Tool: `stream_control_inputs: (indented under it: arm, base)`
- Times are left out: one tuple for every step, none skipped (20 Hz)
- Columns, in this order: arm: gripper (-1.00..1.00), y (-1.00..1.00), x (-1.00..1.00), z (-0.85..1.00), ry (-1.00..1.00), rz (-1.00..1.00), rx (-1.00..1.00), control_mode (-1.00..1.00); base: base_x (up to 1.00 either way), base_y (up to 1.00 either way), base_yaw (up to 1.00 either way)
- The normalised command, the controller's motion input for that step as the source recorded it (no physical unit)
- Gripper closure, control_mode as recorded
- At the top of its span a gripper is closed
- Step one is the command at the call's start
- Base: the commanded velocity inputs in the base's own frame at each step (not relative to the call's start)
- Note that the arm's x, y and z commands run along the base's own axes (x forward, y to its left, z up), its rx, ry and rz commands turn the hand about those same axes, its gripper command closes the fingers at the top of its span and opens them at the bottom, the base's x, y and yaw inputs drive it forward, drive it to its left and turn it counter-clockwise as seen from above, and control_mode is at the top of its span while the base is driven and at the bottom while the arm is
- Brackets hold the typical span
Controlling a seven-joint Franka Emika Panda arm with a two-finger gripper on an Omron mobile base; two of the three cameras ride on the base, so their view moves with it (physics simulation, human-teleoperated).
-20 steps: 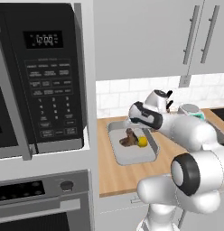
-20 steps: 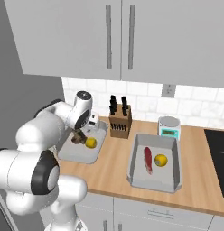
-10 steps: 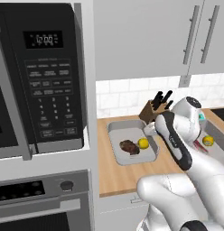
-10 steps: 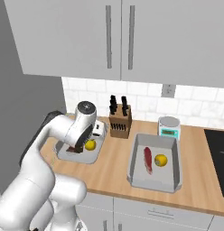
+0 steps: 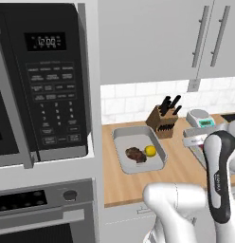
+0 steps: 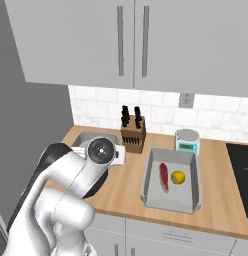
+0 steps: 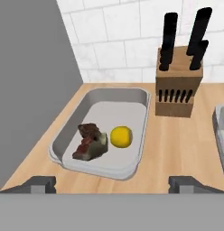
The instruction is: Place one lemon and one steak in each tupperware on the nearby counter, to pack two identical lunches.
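Observation:
One tupperware lies on the wooden counter beside the grey wall, holding a brown steak and a yellow lemon side by side. My gripper hangs back from its near rim, open, its fingertips far apart with nothing between them. In the left base view the same tupperware shows its steak and lemon. The other tupperware to the right holds a red steak and a lemon.
A wooden knife block stands between the two trays against the tiled wall. A small kitchen scale sits behind the right tray, and a black cooktop lies further right. A microwave and oven column bounds the counter's left end.
The arm has pulled back from over the left tupperware toward the counter's front. The steak and lemon stay in that tray. The jaws stay wide.

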Motion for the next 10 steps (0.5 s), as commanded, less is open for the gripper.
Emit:
stream_control_inputs:
  arm:
    - [-1.00, -0.11, -0.42, 1.00, -0.12, 0.00, -0.05, -1.00]
    - [-1.00, -0.04, -0.41, 1.00, -0.10, 0.00, -0.05, -1.00]
    - [-1.00, 0.00, -0.35, 1.00, -0.04, 0.00, -0.04, -1.00]
    - [-1.00, 0.00, -0.43, 0.38, -0.03, 0.00, -0.03, -1.00]
    - [-1.00, -0.37, -0.49, 0.00, -0.13, 0.00, 0.00, -1.00]
    - [-1.00, -0.34, -0.31, 0.00, -0.04, 0.00, 0.00, -1.00]
    - [-1.00, -0.34, -0.28, 0.00, -0.02, 0.00, 0.00, -1.00]
    - [-1.00, -0.38, -0.26, 0.00, 0.00, 0.00, 0.00, -1.00]
    - [-1.00, -0.46, -0.35, 0.00, -0.03, 0.00, 0.00, -1.00]
    - [-1.00, -0.51, -0.41, 0.00, -0.05, 0.00, 0.01, -1.00]
  base:
    - [0.00, 0.00, 0.00]
    - [0.00, 0.00, 0.00]
    - [0.00, 0.00, 0.00]
    - [0.00, 0.00, 0.00]
    - [0.00, 0.00, 0.00]
    - [0.00, 0.00, 0.00]
    - [0.00, 0.00, 0.00]
    - [0.00, 0.00, 0.00]
    - [0.00, 0.00, 0.00]
    - [0.00, 0.00, 0.00]
